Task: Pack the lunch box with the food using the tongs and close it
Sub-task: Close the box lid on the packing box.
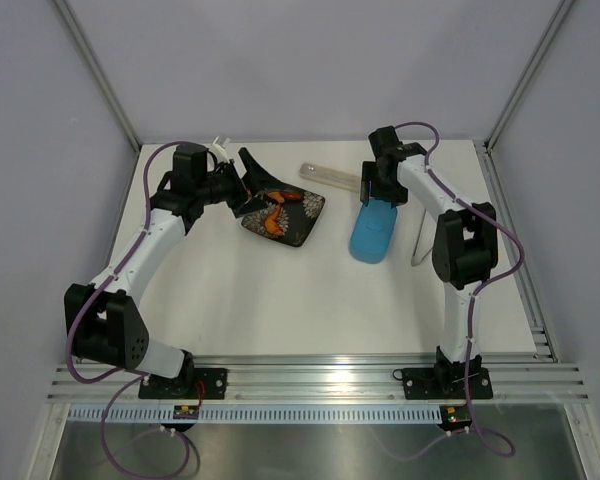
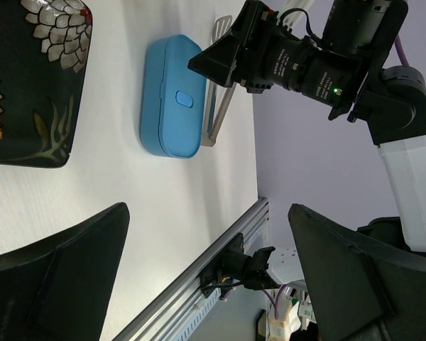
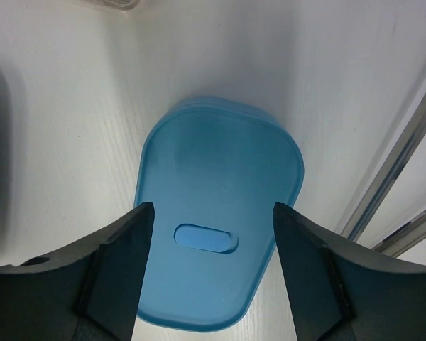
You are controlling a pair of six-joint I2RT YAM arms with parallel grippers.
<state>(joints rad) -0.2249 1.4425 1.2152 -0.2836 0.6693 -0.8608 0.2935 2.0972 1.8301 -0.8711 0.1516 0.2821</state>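
Observation:
The light-blue lunch box (image 1: pixel 371 233) lies shut on the table, its lid with an oval recess (image 3: pixel 220 213) facing up. My right gripper (image 3: pixel 211 238) hovers just above its far end (image 1: pixel 380 192), jaws open and apart over the lid, holding nothing. The silver tongs (image 1: pixel 420 240) lie on the table right of the box, seen beyond it in the left wrist view (image 2: pixel 214 117). Orange and red food (image 1: pixel 275 213) sits on the black patterned plate (image 1: pixel 305 225). My left gripper (image 1: pixel 254 188) is at the plate's far left corner, wide open and empty (image 2: pixel 209 241).
A long translucent case (image 1: pixel 330 176) lies at the back between the plate and the right gripper. The plate's corner with white flower marks (image 2: pixel 39 92) shows in the left wrist view. An aluminium rail (image 1: pixel 310 380) runs along the near table edge.

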